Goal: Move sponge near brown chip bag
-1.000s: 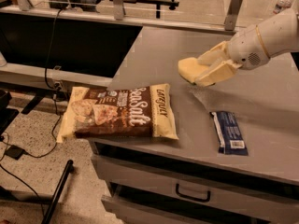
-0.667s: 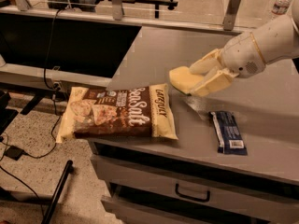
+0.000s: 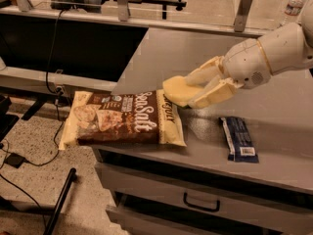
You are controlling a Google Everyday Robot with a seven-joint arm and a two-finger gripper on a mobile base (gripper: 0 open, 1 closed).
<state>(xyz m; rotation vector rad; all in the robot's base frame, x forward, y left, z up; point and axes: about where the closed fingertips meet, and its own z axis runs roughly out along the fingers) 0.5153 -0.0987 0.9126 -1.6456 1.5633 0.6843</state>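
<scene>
The brown chip bag (image 3: 124, 118) lies flat at the counter's front left corner, its left end overhanging the edge. My gripper (image 3: 191, 89) reaches in from the right on a white arm and is shut on the pale yellow sponge (image 3: 179, 90). The sponge is held above the counter, right at the bag's cream right end, its lower left edge over or touching the bag. The cream fingers (image 3: 213, 94) clamp the sponge from above and below.
A dark blue wrapped bar (image 3: 238, 138) lies on the grey counter (image 3: 274, 131) to the right of the bag. Drawers (image 3: 200, 199) sit below the counter's front edge. A second desk and cables are at the left. A water bottle (image 3: 293, 5) stands far back right.
My gripper has carried the sponge left and toward the counter's front edge, from mid-counter to the right end of the chip bag. The bag and the blue bar have not moved.
</scene>
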